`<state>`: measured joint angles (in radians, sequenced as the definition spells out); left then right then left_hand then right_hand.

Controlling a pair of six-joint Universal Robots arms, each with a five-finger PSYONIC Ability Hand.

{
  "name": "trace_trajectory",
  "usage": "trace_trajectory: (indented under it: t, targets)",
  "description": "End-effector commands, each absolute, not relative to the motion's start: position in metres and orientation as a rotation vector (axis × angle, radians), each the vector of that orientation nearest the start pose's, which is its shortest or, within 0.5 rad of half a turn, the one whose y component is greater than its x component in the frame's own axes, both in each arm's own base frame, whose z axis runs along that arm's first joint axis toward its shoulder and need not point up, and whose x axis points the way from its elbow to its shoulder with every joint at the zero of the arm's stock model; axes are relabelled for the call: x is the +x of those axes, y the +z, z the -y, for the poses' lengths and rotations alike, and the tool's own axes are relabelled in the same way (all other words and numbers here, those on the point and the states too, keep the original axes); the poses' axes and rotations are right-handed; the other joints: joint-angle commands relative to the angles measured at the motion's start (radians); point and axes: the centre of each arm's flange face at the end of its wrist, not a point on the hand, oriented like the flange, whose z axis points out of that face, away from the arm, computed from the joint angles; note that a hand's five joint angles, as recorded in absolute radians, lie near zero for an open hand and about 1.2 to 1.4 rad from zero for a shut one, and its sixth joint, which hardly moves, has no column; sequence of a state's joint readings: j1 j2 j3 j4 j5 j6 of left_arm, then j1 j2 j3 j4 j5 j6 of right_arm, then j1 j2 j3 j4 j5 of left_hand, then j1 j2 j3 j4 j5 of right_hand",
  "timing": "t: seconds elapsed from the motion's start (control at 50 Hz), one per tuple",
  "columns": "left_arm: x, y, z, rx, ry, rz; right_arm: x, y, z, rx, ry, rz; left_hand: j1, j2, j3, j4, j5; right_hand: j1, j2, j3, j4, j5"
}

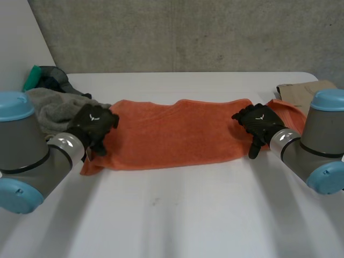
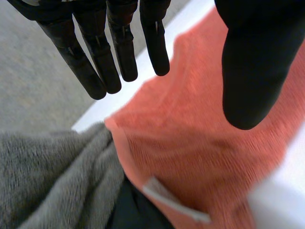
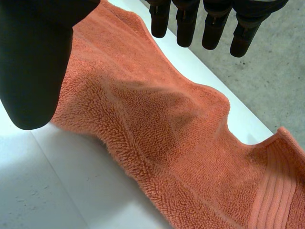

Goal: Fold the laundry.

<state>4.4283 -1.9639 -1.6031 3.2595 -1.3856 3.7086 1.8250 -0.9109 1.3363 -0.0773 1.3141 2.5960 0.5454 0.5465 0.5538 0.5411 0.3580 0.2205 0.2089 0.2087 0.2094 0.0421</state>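
An orange towel (image 1: 177, 131) lies as a long strip across the white table (image 1: 177, 215). My left hand (image 1: 97, 126) hovers over its left end, fingers straight and thumb apart, holding nothing. In the left wrist view the hand (image 2: 124, 47) is above the towel's corner (image 2: 200, 143), where a white label (image 2: 174, 202) shows. My right hand (image 1: 258, 123) is over the towel's right end, also open. In the right wrist view its thumb (image 3: 33, 62) and fingers spread above the orange towel (image 3: 157, 124) without gripping it.
A grey towel (image 1: 51, 110) lies bunched against the orange towel's left end, seen too beside my left hand (image 2: 52, 181). Green and dark clothes (image 1: 45, 78) sit at the back left. A brown cloth (image 1: 298, 91) lies at the back right.
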Motion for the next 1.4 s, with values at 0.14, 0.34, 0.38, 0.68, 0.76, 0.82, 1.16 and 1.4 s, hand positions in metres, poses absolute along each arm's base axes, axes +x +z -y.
trace_trajectory:
  t: [0.14, 0.34, 0.38, 0.68, 0.76, 0.82, 1.16, 1.4]
  targets:
    - [-0.223, 0.145, 0.317, 1.315, -1.713, -2.1, 0.244, 0.137, 0.351, -1.165, -1.797, -2.31, 0.052, 0.051, 0.044, 0.057, 0.065, -0.046, -0.034, -0.034, -0.035, -0.042]
    - [-0.232, 0.137, 0.325, 1.328, -1.721, -2.077, 0.241, 0.124, 0.36, -1.15, -1.8, -2.365, 0.851, 0.85, 0.842, 0.855, 0.864, 0.033, 0.045, 0.045, 0.044, 0.037]
    - [-0.233, 0.144, 0.323, 1.319, -1.751, -2.073, 0.239, 0.122, 0.364, -1.141, -1.808, -2.375, 0.851, 0.85, 0.842, 0.855, 0.864, 0.159, 0.171, 0.171, 0.17, 0.163]
    - [-0.239, 0.162, 0.313, 1.31, -1.845, -2.146, 0.233, 0.133, 0.378, -1.094, -1.892, -2.379, 0.851, 0.85, 0.842, 0.855, 0.864, 1.176, 1.187, 1.188, 1.187, 1.18]
    - [-0.238, 0.192, 0.302, 1.28, -1.919, -2.147, 0.225, 0.163, 0.376, -1.045, -1.981, -2.356, 0.851, 0.85, 0.842, 0.855, 0.864, 1.176, 1.187, 1.188, 1.187, 1.18]
    - [-0.238, 0.229, 0.289, 1.213, -2.04, -2.143, 0.215, 0.203, 0.377, -0.981, -2.1, -2.311, 0.851, 0.85, 0.842, 0.855, 0.864, 1.176, 1.187, 1.188, 1.187, 1.18]
    - [-0.253, 0.334, 0.214, 1.127, -2.482, -2.056, 0.223, 0.327, 0.394, -0.844, -2.319, -1.948, 0.851, 0.85, 0.842, 0.855, 0.864, 1.176, 1.187, 1.188, 1.187, 1.18]
    - [-0.267, 0.242, 0.253, 1.109, -2.092, -2.394, 0.277, 0.212, 0.442, -0.962, -2.198, -1.876, 0.851, 0.85, 0.842, 0.855, 0.864, 1.176, 1.187, 1.188, 1.187, 1.18]
